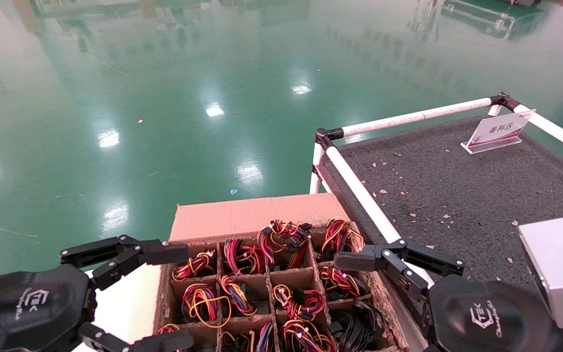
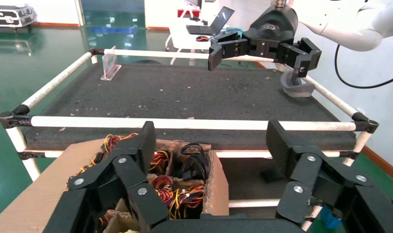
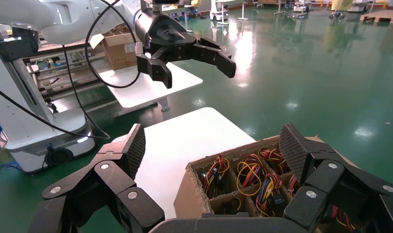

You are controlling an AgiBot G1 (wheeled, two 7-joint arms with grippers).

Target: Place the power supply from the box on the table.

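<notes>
1. We are holding both arms low at the bottom of the head view, one on each side of the box, which is sitting at the lower centre of the frame.
2. The left gripper is hovering over the box's left edge at the lower left; its fingers are spread wide and gripping nothing.
3. The right gripper is hanging at the lower right, over the box's right edge beside the white pipe; one finger is reaching over the right-hand cells. In the left wrist view this same gripper is showing at the upper centre with its jaws well apart and empty.
4. We are seeing most cells filled with bundles of red, yellow, orange and black wires; the nearest candidate power supply is lying in a right-column cell close under the right finger. It is a bundle of wires with plugs.
5. The table is occupying the right half of the head view, carrying only scattered chips and a small white sign at the upper right.
6. Progress, as we are judging it: no unit lifted, none on the table. Remaining: grasp one, lift it clear of the grid, carry it right, set it down.
</notes>
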